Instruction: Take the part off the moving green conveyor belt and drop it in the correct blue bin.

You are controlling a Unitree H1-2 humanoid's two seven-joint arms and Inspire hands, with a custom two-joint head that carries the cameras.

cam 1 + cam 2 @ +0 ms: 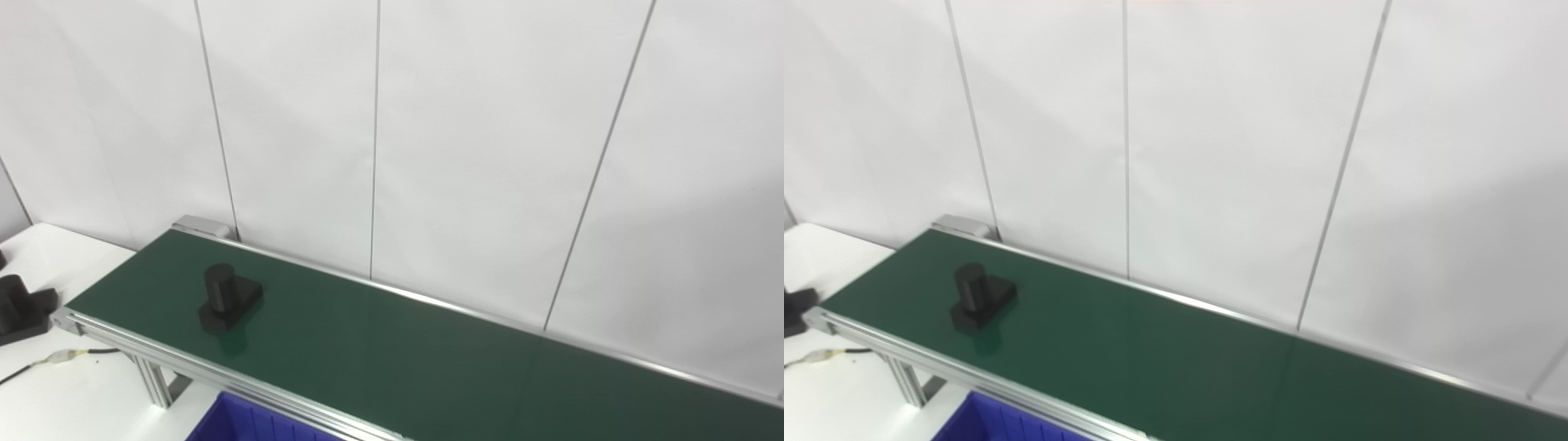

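We see a black plastic part [228, 297], a flat rectangular base with a short upright cylinder rising from it, standing on the dark green conveyor belt [429, 355] near the belt's left end and roughly midway between its front and back edges. The belt runs from the left toward the lower right, framed by silver aluminium rails [184, 361] and backed by a white panelled wall [490, 153]. Neither of our hands appears in either view, so we cannot say whether their fingers are spread or closed, and we cannot place the part relative to a hand beyond noting that nothing touches it. Just below the front rail, at the bottom edge, we see a corner of a blue plastic bin [257, 422], well apart from the part. On the white table [73, 392] to the left lie another black block-shaped piece [21, 309] and a thin cable with a pale connector [61, 357].
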